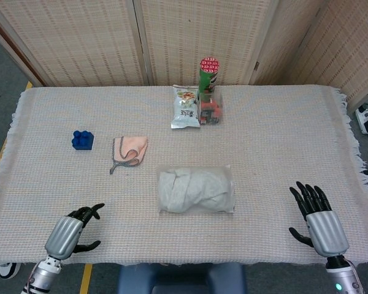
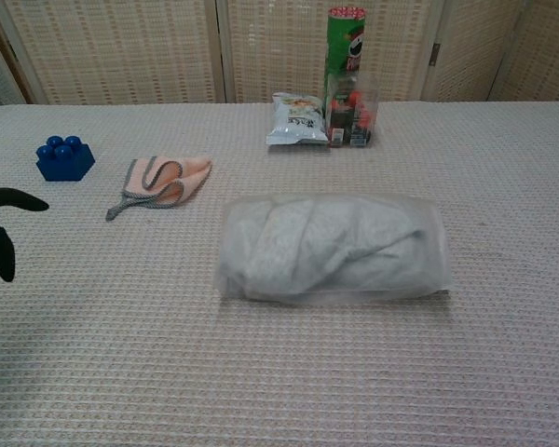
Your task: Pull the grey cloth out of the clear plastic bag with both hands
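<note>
The clear plastic bag (image 1: 196, 190) lies flat mid-table with the grey cloth (image 1: 190, 188) bundled inside; the chest view shows the bag (image 2: 433, 247) and the cloth (image 2: 326, 247) at centre. My left hand (image 1: 70, 229) hovers near the front left edge, well left of the bag, fingers apart and holding nothing. Only the dark fingertips (image 2: 0, 247) of my left hand enter the chest view at its left border. My right hand (image 1: 316, 217) stays at the front right, fingers spread and empty, far from the bag.
A pink cloth with grey trim (image 1: 130, 150) and a blue block (image 1: 82, 139) lie left of the bag. At the back stand a snack packet (image 1: 186, 107), a green can (image 1: 208, 76) and a small clear box (image 1: 211, 110). Folding screens close off the rear.
</note>
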Action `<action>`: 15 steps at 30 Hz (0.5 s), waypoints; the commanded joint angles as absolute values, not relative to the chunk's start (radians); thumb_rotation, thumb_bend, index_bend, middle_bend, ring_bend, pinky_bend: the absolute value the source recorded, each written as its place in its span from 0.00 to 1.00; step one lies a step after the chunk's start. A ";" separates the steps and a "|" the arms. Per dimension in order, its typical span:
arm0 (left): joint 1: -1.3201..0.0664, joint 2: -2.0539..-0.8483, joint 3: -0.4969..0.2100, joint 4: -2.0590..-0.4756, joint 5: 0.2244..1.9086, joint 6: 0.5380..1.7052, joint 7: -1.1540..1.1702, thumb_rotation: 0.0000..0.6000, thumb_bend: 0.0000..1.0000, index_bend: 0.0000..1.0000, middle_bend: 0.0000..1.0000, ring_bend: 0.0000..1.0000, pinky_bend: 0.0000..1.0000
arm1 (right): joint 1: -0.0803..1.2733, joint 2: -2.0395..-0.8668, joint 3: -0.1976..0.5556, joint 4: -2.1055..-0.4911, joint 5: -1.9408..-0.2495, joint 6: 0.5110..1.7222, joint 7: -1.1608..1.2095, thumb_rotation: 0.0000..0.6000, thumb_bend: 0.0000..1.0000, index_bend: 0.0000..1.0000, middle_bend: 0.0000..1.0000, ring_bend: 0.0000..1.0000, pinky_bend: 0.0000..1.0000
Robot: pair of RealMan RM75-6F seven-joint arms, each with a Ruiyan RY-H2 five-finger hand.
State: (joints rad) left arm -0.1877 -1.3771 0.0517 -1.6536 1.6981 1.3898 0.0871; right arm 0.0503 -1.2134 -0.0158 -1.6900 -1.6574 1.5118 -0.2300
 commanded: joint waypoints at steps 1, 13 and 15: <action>-0.223 -1.487 0.016 -1.614 1.709 1.382 0.077 1.00 0.17 0.36 1.00 0.96 0.99 | 0.057 -1.224 -0.017 -1.689 -1.660 1.499 -0.241 1.00 0.10 0.00 0.00 0.00 0.00; -0.305 -1.750 -0.058 -1.455 1.642 1.310 0.218 1.00 0.30 0.53 1.00 1.00 1.00 | 0.062 -1.236 -0.007 -1.683 -1.643 1.490 -0.257 1.00 0.10 0.00 0.00 0.00 0.00; -0.318 -1.794 -0.063 -1.412 1.642 1.308 0.235 1.00 0.30 0.52 1.00 1.00 1.00 | 0.064 -1.232 -0.007 -1.683 -1.638 1.484 -0.251 1.00 0.10 0.00 0.00 0.00 0.00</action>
State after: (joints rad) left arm -0.2978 -1.7471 -0.0505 -1.4580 1.6453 1.3127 0.2069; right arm 0.0634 -1.2339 -0.0073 -1.6828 -1.6400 1.4867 -0.2524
